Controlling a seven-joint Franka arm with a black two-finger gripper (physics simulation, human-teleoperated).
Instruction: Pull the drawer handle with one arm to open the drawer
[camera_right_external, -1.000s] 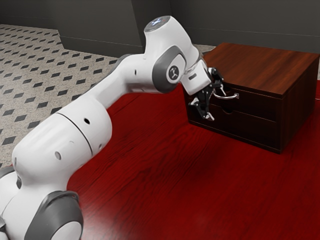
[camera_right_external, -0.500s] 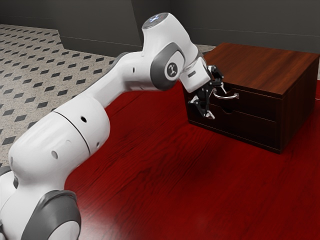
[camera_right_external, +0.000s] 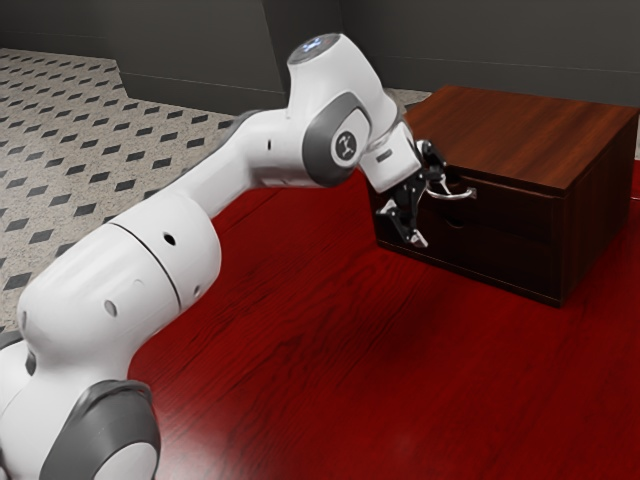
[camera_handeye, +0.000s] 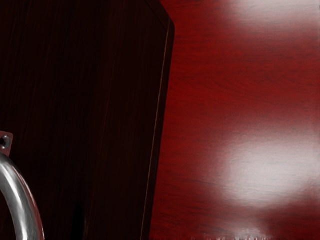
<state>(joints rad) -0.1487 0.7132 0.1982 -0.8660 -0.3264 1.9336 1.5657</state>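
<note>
Drawer handle (camera_right_external: 452, 192): a thin curved bar of polished silver metal, fixed on the upper drawer front (camera_right_external: 505, 205) of a box-shaped cabinet (camera_right_external: 520, 120) of dark brown wood with fine straight grain. Stands out from the wood in a shallow bow, about midway along the drawer front. Below it, a lower drawer front (camera_right_external: 500, 252) of the same dark wood. Cannot tell whether the upper drawer is pulled out at all.

Black two-finger gripper (camera_right_external: 428, 206) right at the drawer handle, fingers spread wide, one above the other, so not clamped on anything. End of the bar at the exterior view's left lies between the two fingers, close to the upper one; contact not clear.

Smooth white arm (camera_right_external: 200, 200) with rounded grey joint caps, stretched from the exterior view's lower left over to the cabinet.

Cabinet rests on a glossy table (camera_right_external: 330, 360) of deep red wood, with long grain lines and soft pale reflections. Behind, a floor (camera_right_external: 60, 130) of pale speckled tiles with small dark diamonds, and a plain dark grey wall (camera_right_external: 200, 40).

In the wrist view, the drawer handle (camera_handeye: 17, 200) as a thick shiny round arc with bright highlights, just under the hand; at its end a small flat mount plate (camera_handeye: 5, 142) with a screw. Behind it the matte, nearly black upper drawer front (camera_handeye: 85, 100) with a sharp straight edge, then the red table (camera_handeye: 240, 100) with blurred white glare.
</note>
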